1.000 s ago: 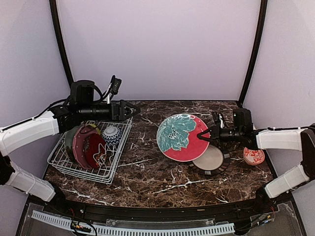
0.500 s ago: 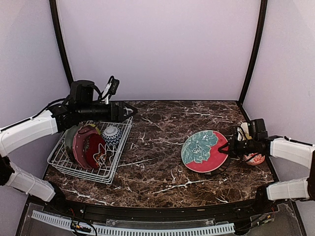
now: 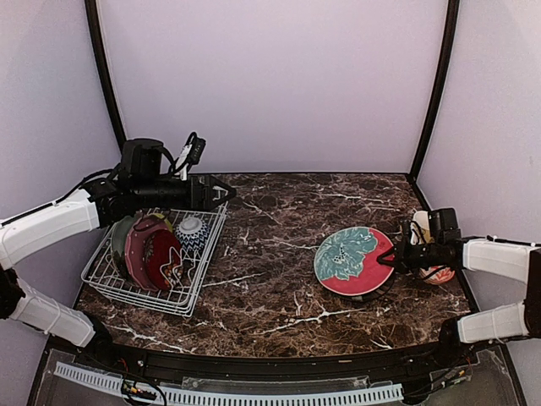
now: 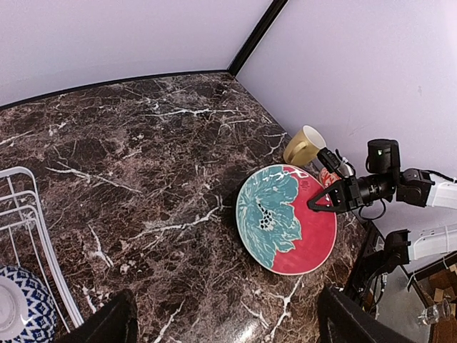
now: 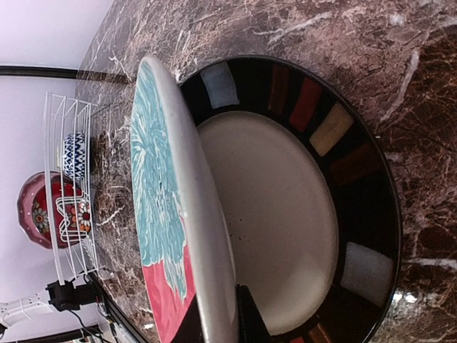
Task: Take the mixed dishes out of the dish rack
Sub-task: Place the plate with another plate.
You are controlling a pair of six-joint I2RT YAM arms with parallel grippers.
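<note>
The white wire dish rack (image 3: 206, 259) stands at the left and holds a pale green plate (image 3: 117, 238), two dark red floral plates (image 3: 145, 250) and a blue-white bowl (image 3: 193, 230). My left gripper (image 3: 228, 193) hangs open over the rack's back right corner, its fingers (image 4: 114, 321) wide apart with nothing between them. At the right, my right gripper (image 3: 390, 258) is shut on the rim of the red-teal plate (image 3: 349, 259). That plate (image 5: 161, 214) tilts low over a dark-rimmed plate (image 5: 285, 214) with a cream centre, its far edge close to or on it.
A pale yellow mug (image 4: 303, 145) stands behind the right gripper, near the back right corner. A red-white bowl (image 3: 439, 273) sits just beside the right arm. The right wall is close behind them. Brown marble table (image 3: 270, 279) lies between rack and plates.
The right gripper carried the red-teal plate from mid-table to the right and down over the dark-rimmed plate, tilting it flatter. The left arm has barely moved.
</note>
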